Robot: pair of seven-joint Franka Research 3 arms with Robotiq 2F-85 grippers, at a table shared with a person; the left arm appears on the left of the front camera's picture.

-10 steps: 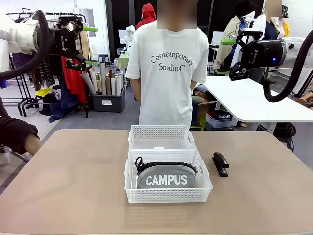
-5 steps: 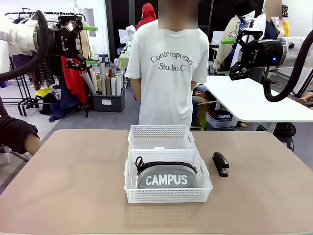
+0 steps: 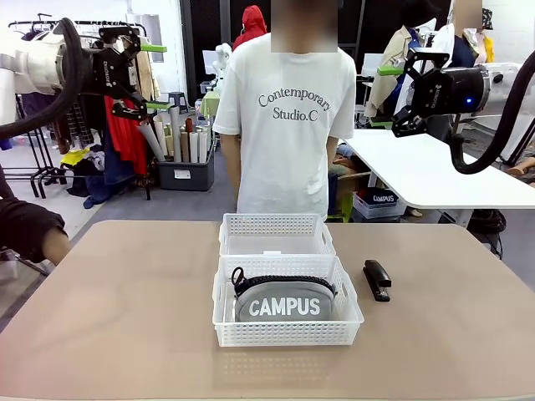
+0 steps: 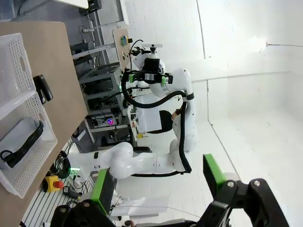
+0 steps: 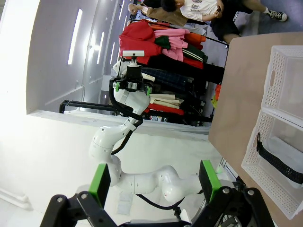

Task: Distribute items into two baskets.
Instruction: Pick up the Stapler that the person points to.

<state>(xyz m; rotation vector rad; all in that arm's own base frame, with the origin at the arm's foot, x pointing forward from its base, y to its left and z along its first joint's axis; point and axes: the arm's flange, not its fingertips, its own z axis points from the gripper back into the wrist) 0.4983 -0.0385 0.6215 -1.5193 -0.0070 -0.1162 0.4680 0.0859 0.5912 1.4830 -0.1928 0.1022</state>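
The left jaws stand wide apart and grasp nothing. In the left wrist view their green pads [image 4: 102, 188] frame bare air, with white wall beyond. In the front view they are raised high at the upper left, well above the bench [image 3: 125, 301], with the fingers pointing toward the middle of the picture.

The right jaws are likewise released and hold nothing. Their pads [image 5: 100, 183] also frame bare air in the right wrist view. From the front they hang high at the upper right, fingers pointing inward, well clear of everything on the bench.

Two white baskets sit end to end at the middle of the bench, touching. The pouch [image 3: 284, 302] lies inside the near basket [image 3: 288, 336], zipper edge up and its "CAMPUS" lettering facing the camera. The far basket [image 3: 276, 225] has nothing visible in it. The stapler [image 3: 376, 279] lies on the bench just right of the near basket, near it but not touching, with its length running away from the camera.

The left wrist view shows the same layout from the side: the pouch [image 4: 23, 139] in one basket [image 4: 33, 176] and the stapler [image 4: 43, 88] on the bare bench beside the baskets.

A person [image 3: 288, 125] in a white printed T-shirt stands at the far edge of the bench, directly behind the baskets, arms down at the sides.
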